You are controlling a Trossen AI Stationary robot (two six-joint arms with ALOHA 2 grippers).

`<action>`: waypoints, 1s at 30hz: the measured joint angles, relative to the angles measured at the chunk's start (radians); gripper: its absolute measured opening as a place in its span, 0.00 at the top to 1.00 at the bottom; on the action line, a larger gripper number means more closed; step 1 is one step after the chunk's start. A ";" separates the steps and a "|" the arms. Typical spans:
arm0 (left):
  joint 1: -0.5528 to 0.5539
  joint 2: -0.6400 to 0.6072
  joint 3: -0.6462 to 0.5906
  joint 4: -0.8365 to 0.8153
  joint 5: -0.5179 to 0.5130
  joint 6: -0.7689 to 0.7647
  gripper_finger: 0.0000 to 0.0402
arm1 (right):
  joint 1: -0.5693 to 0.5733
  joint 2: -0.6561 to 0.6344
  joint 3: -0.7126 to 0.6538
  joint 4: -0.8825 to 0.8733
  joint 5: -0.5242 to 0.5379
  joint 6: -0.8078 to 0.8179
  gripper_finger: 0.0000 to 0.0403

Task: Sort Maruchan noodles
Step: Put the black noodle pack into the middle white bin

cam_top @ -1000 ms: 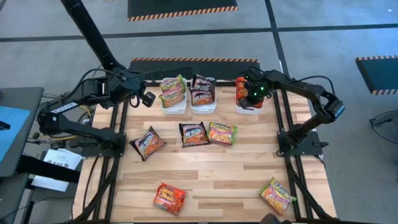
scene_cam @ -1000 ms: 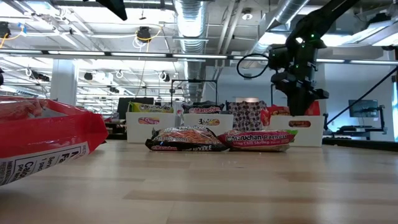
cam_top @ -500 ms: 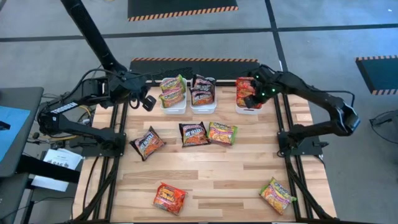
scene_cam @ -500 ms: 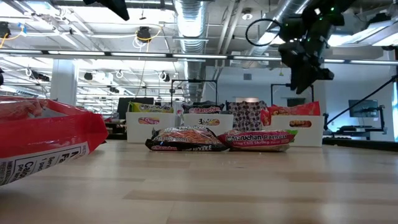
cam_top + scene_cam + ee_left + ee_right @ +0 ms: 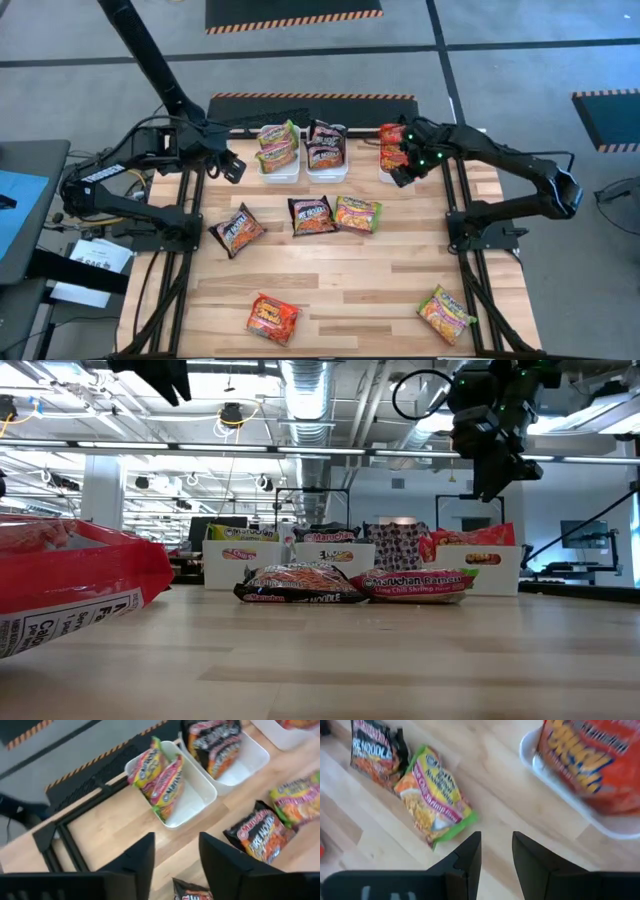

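Three white trays stand in a row along the far edge. The left tray (image 5: 278,170) holds green-yellow Maruchan packets (image 5: 162,777) leaning on edge. The middle tray (image 5: 327,172) holds dark packets (image 5: 215,742), and the right tray (image 5: 555,785) holds red packets (image 5: 590,755). Loose packets lie flat on the table: a dark one (image 5: 311,215), a green-yellow one (image 5: 358,214), a dark-red one (image 5: 237,230), a red one (image 5: 273,318) and a green-yellow one (image 5: 446,314). My right gripper (image 5: 398,176) hangs open, high over the right tray's near edge. My left gripper (image 5: 232,169) hangs open left of the left tray.
The table's near half between the loose packets is bare wood (image 5: 360,290). Black frame rails (image 5: 195,200) run along the table's left and right sides. In the low view the red packet (image 5: 70,585) fills the near left.
My right gripper has risen from low over the right tray's red packets to well above them and come a little toward the near edge. The red packets have stayed in the tray. My left gripper has shifted slightly toward the near edge.
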 joint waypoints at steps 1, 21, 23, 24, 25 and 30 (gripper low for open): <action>0.000 0.000 0.000 -0.007 -0.002 -0.023 0.62 | 0.016 0.000 0.000 -0.008 0.000 0.017 0.67; -0.207 0.000 -0.110 -0.061 0.204 -0.180 0.60 | 0.401 0.000 0.000 -0.011 -0.013 0.413 0.67; -0.226 0.001 -0.144 -0.019 0.223 -0.181 0.60 | 0.458 0.000 0.000 -0.011 -0.038 0.459 0.67; -0.235 0.001 -0.155 -0.007 0.230 -0.182 0.60 | 0.487 0.000 0.000 -0.011 -0.046 0.488 0.67; -0.243 0.001 -0.167 0.006 0.240 -0.181 0.60 | 0.518 0.000 0.000 -0.011 -0.051 0.517 0.67; -0.274 0.000 -0.218 0.064 0.265 -0.181 0.60 | 0.670 0.000 0.000 -0.011 -0.054 0.654 0.67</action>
